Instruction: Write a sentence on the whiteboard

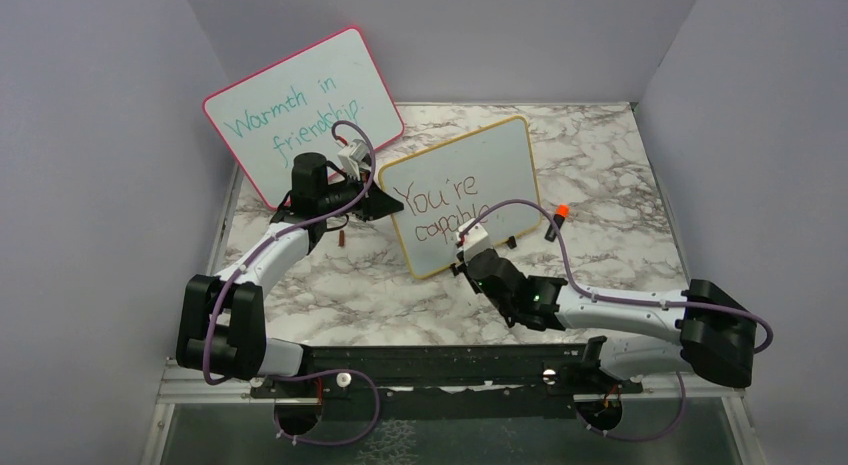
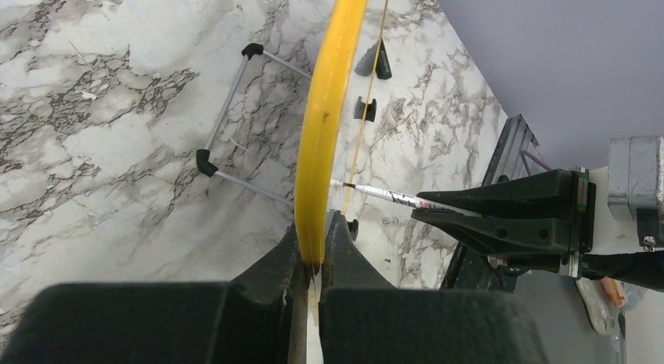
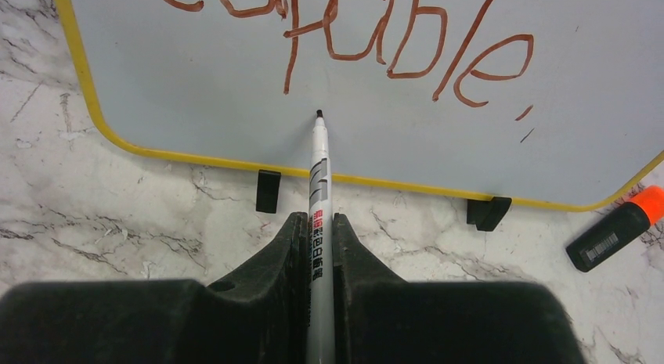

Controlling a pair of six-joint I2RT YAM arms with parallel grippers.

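The whiteboard (image 1: 480, 165) stands on the desk (image 1: 350, 285), its yellow edge pinched by the left tool (image 2: 315, 227). The right tool (image 3: 319, 227) grips a marker (image 3: 319, 164), tip just under "capable" in the sentence (image 3: 391, 39). Best to start the next line with light, even pressure.

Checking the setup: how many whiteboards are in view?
2: the yellow-framed whiteboard mid-table, its edge clamped in the left gripper; the pink-framed board at back-left.

My right end effector (image 3: 317, 223) clamps the marker (image 3: 319, 172), its tip at the whiteboard (image 3: 196, 82) just below the red writing (image 3: 384, 35). An orange-capped pen (image 3: 618, 227) lies on the tabletop (image 3: 117, 215) at the right.
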